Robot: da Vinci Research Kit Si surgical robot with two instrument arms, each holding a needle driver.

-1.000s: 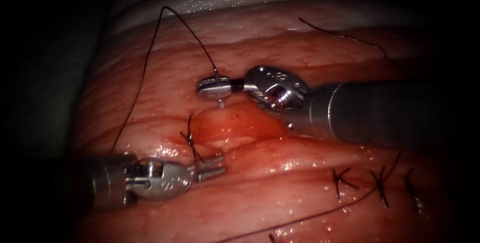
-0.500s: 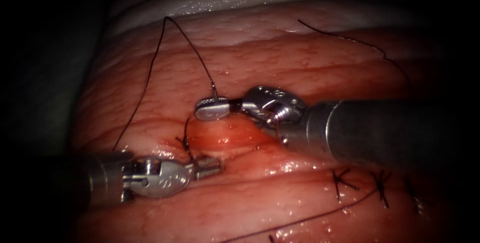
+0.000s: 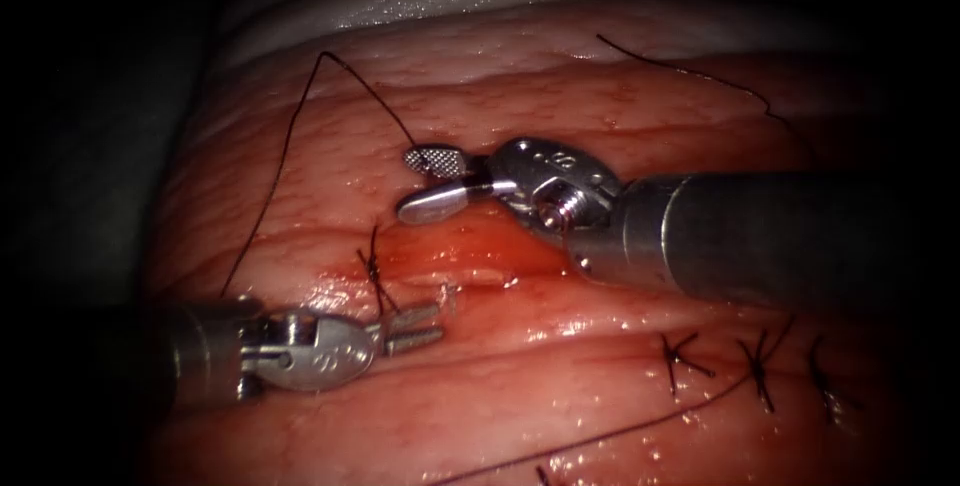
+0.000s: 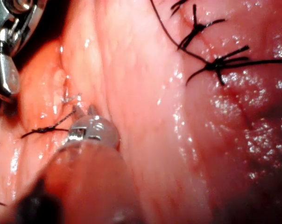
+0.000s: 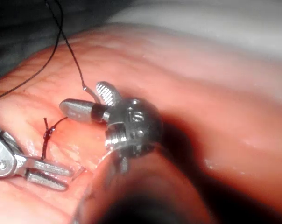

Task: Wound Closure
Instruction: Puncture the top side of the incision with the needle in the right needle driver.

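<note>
Since a second ago the right tool [image 3: 428, 182] has parted its jaws, letting go of the needle [image 3: 420, 154] (little of it shows), which stands in the tissue [image 3: 520, 96] between them, thread [image 3: 290, 136] trailing far-left. Left tool [image 3: 415, 326], jaws slightly apart, holds nothing beside a knotted stitch [image 3: 375, 271] at the cut.

Needle [image 3: 447, 298] mostly buried in the tissue [image 3: 600, 366]; only a small glint is showing near the left tool [image 3: 432, 322], too small to read its curve. Thread [image 3: 285, 151] is running off into dark at the tissue's left. Right tool [image 3: 428, 182] shaft is fading into shadow rightward.
</note>
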